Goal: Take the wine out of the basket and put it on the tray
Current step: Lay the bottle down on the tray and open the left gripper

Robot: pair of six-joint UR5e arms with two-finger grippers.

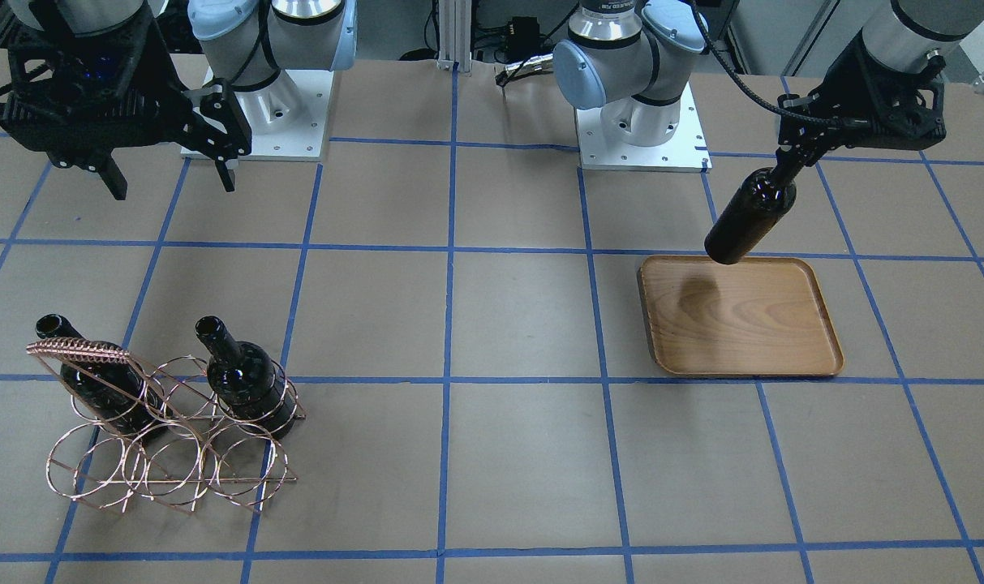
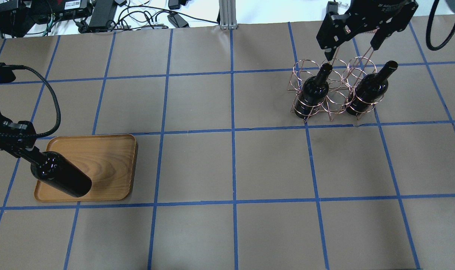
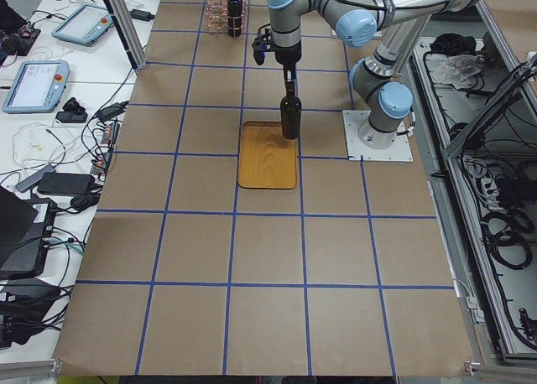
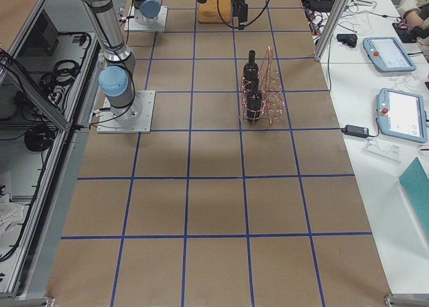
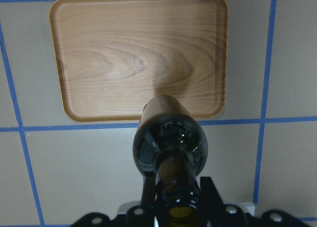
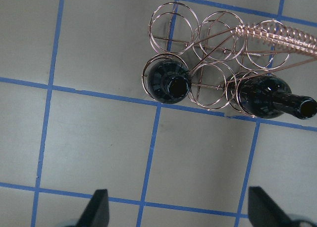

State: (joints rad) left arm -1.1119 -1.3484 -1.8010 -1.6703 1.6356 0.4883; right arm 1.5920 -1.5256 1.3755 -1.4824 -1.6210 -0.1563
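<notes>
My left gripper (image 1: 792, 166) is shut on the neck of a dark wine bottle (image 1: 747, 215) and holds it upright in the air. The bottle hangs over the robot-side edge of the wooden tray (image 1: 743, 341), which has nothing on it. The wrist view shows the bottle (image 5: 171, 138) in front of the tray (image 5: 124, 53). The copper wire basket (image 2: 334, 86) holds two more bottles (image 2: 314, 90) (image 2: 366, 90) upright in its end rings. My right gripper (image 2: 352, 50) is open and empty, high above the table beside the basket (image 6: 218, 53).
The table is brown paper with a grid of blue tape lines (image 1: 451, 324). The two arm bases (image 1: 642, 122) (image 1: 268, 105) stand at the robot's edge. Cables and tablets (image 3: 38, 82) lie on a side bench beyond the table.
</notes>
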